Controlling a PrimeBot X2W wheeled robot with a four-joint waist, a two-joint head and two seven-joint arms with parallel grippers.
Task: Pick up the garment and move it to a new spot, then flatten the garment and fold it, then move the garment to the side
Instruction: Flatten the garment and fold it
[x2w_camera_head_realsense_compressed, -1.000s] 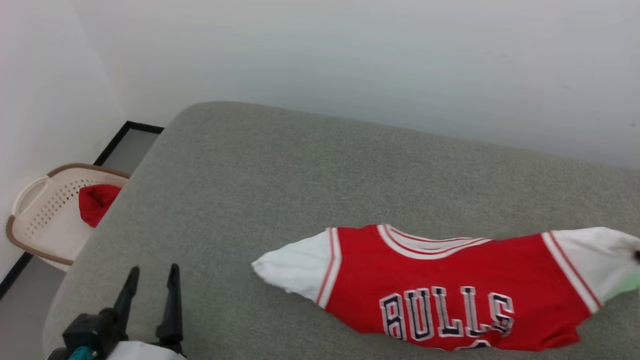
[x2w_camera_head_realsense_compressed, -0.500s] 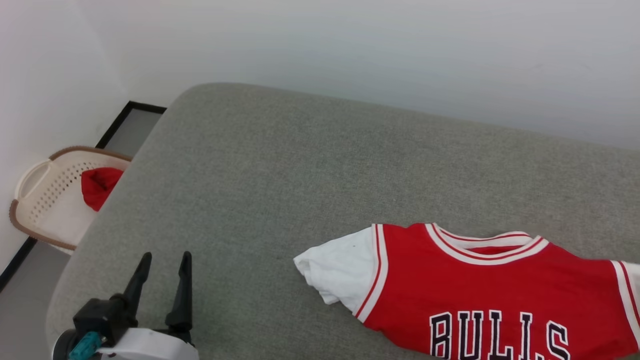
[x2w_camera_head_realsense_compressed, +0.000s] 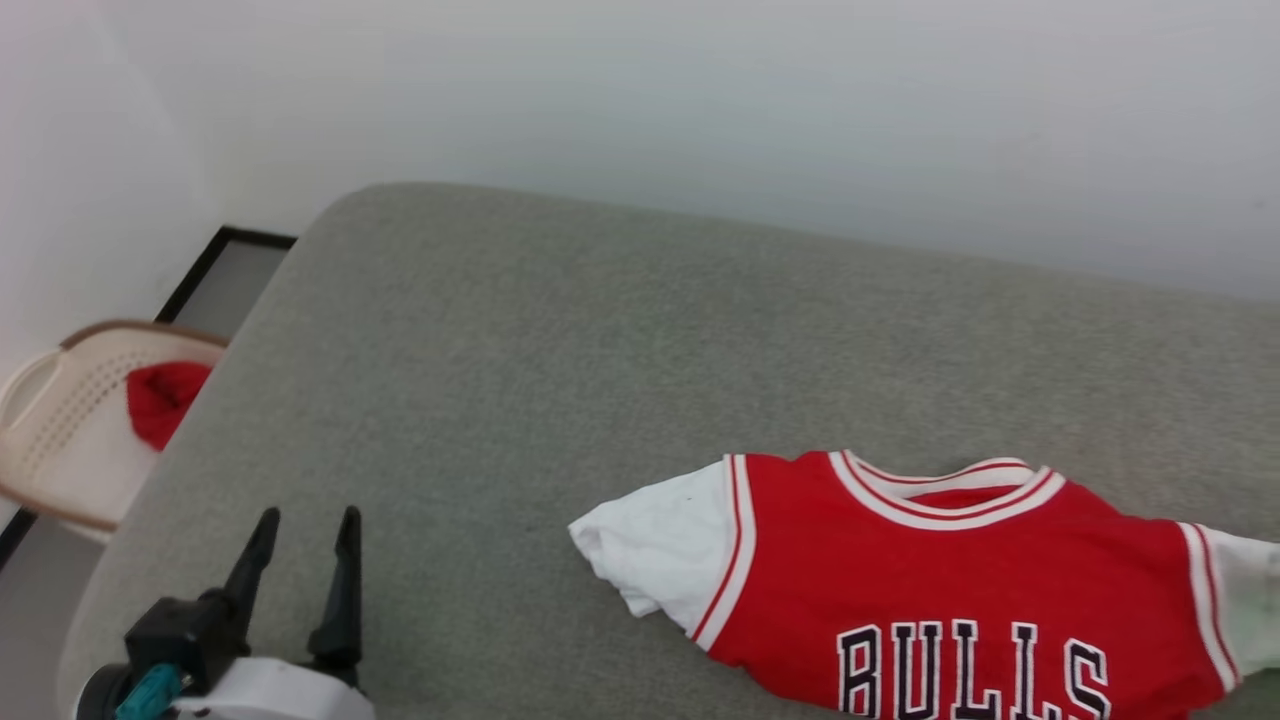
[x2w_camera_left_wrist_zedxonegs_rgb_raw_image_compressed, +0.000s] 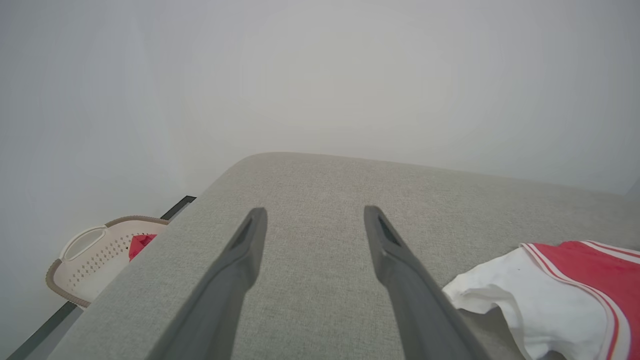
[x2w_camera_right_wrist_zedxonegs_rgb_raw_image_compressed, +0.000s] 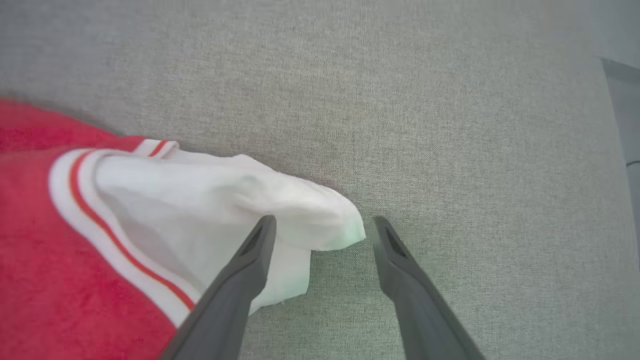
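Lying sleeve to sleeve from 9 to 3 o'clock in the head view, the red Bulls jersey (x2w_camera_head_realsense_compressed: 950, 570) rests on the grey padded surface (x2w_camera_head_realsense_compressed: 600, 330). The right gripper (x2w_camera_right_wrist_zedxonegs_rgb_raw_image_compressed: 324, 220) is nearer: spread wide and gripping nothing, with the white sleeve tip (x2w_camera_right_wrist_zedxonegs_rgb_raw_image_compressed: 310, 215) lying loose between its fingers. The left gripper (x2w_camera_head_realsense_compressed: 309, 512), also wide open and empty, hovers well apart at the jersey's 9 o'clock.
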